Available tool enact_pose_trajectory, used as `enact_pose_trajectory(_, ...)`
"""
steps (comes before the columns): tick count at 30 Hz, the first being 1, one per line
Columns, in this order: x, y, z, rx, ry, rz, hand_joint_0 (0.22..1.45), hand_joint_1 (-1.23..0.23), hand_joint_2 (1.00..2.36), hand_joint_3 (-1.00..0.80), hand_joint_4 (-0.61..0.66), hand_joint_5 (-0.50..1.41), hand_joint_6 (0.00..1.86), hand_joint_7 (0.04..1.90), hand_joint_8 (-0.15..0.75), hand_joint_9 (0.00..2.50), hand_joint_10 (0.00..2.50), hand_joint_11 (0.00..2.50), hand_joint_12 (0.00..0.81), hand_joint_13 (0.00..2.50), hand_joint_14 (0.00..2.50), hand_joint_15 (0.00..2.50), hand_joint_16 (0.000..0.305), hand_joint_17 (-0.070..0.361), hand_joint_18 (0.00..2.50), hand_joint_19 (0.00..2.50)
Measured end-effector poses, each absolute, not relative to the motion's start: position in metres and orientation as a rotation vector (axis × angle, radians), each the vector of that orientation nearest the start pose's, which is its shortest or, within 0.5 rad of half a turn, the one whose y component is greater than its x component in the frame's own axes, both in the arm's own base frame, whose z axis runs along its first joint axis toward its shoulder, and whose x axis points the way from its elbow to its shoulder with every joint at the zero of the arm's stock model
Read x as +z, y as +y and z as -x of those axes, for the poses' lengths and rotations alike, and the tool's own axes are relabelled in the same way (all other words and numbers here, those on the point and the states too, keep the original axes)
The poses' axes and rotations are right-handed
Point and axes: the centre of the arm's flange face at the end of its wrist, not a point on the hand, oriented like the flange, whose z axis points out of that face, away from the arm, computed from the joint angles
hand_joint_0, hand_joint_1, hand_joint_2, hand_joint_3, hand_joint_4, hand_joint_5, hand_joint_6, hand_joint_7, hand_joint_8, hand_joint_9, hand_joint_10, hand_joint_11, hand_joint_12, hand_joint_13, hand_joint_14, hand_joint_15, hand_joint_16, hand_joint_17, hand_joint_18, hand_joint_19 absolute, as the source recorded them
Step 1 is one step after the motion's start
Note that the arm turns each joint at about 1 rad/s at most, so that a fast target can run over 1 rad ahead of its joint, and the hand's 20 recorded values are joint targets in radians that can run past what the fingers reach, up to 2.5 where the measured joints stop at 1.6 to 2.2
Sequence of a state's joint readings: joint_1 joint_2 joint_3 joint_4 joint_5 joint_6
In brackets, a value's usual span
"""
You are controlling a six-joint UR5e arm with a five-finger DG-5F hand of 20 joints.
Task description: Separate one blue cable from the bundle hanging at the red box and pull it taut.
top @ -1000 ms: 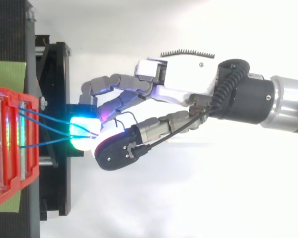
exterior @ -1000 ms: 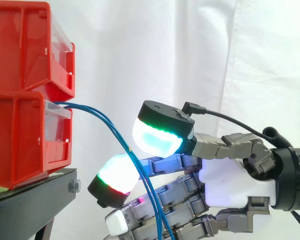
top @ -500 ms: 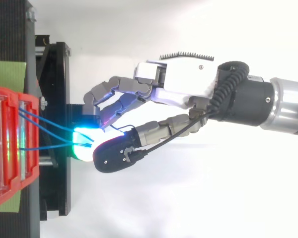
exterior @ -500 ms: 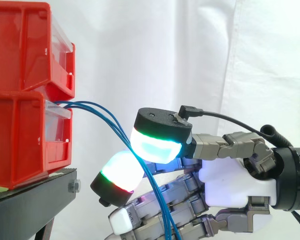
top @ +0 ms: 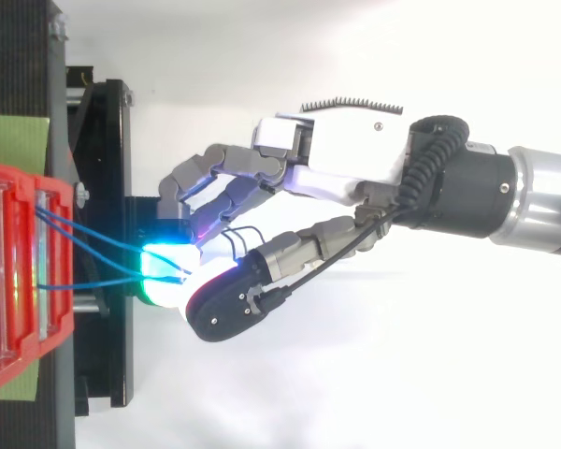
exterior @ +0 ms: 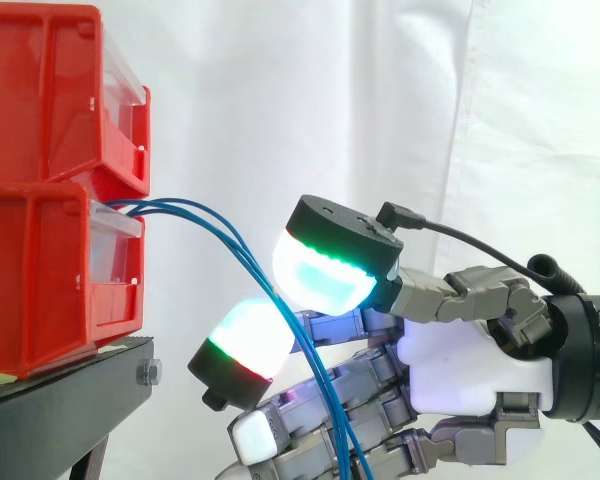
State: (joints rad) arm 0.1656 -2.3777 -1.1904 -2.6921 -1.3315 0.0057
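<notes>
Side view: your hand [exterior: 460, 370] curls round several blue cables [exterior: 180, 205], not one. Pull now and all may tauten together.

red bins [exterior: 40, 200], left of frame; blue cables [exterior: 170, 205]; black stand [exterior: 60, 405]; green mat [top: 14, 136]; white curtain [exterior: 380, 100]; hand [exterior: 470, 375]: white palm, grey fingers, pads [exterior: 325, 280] cyan-white, rimmed green, red.

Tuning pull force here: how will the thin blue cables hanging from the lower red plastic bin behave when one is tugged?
The thin blue cables sag in loose arcs from the lower red plastic bin, so probably floppy and light. They run close together past the hand, so one may drag its neighbours.
</notes>
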Motion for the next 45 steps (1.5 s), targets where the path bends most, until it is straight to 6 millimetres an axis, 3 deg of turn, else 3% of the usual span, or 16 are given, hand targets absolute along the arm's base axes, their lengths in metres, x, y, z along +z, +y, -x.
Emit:
enact_pose_trajectory(8,0.197,-0.029,-0.779,1.188,1.123,-1.248,0.71,-0.83,1.01,-0.38,0.13,-0.20,0.90,1.09,0.386,0.85,0.02,0.65,0.375,0.78,0.01,0.35,0.041,0.093,0.64,0.28)
enact_pose_trajectory(13,0.197,-0.029,-0.779,1.193,1.119,-1.251,0.79,-0.91,1.00,-0.50,0.18,-0.21,0.91,1.06,0.379,0.86,0.02,0.70,0.373,0.82,0.01,0.38,0.041,0.092,0.68,0.28)
enact_pose_trajectory(15,0.197,-0.029,-0.779,1.192,1.120,-1.253,0.76,-0.93,1.00,-0.50,0.18,-0.20,0.91,1.07,0.383,0.88,0.02,0.70,0.371,0.82,0.01,0.38,0.041,0.092,0.69,0.27)
enact_pose_trajectory(20,0.199,-0.032,-0.779,1.195,1.117,-1.262,0.57,-0.87,1.00,-0.50,0.20,-0.19,0.90,1.05,0.391,0.88,0.02,0.70,0.376,0.82,0.01,0.40,0.042,0.094,0.68,0.30)
enact_pose_trajectory(24,0.205,-0.034,-0.780,1.204,1.147,-1.267,0.52,-0.81,1.00,-0.50,0.20,-0.19,0.88,1.04,0.402,0.88,0.02,0.70,0.392,0.82,0.01,0.40,0.045,0.101,0.68,0.31)
enact_pose_trajectory(28,0.211,-0.035,-0.781,1.197,1.175,-1.281,0.51,-0.72,1.00,-0.50,0.20,-0.19,0.87,1.02,0.400,0.89,0.02,0.68,0.397,0.83,0.01,0.40,0.046,0.103,0.69,0.31)
enact_pose_trajectory(29,0.212,-0.036,-0.781,1.194,1.179,-1.284,0.56,-0.63,1.00,-0.50,0.19,-0.19,0.86,1.05,0.388,0.88,0.02,0.68,0.385,0.82,0.02,0.41,0.044,0.098,0.67,0.33)
enact_pose_trajectory(31,0.215,-0.037,-0.781,1.187,1.188,-1.293,0.61,-0.60,1.00,-0.50,0.18,-0.18,0.86,1.09,0.386,0.89,0.02,0.69,0.378,0.82,0.02,0.41,0.042,0.096,0.66,0.35)
enact_pose_trajectory(37,0.221,-0.040,-0.781,1.172,1.203,-1.310,0.64,-0.72,1.02,-0.27,0.17,-0.20,0.90,1.12,0.390,0.84,0.02,0.69,0.396,0.80,0.02,0.41,0.045,0.100,0.65,0.35)
enact_pose_trajectory(45,0.237,-0.042,-0.780,1.170,1.196,-1.300,0.73,-0.87,1.00,-0.45,0.22,-0.21,0.92,1.14,0.384,0.81,0.02,0.69,0.393,0.79,0.02,0.40,0.045,0.100,0.66,0.31)
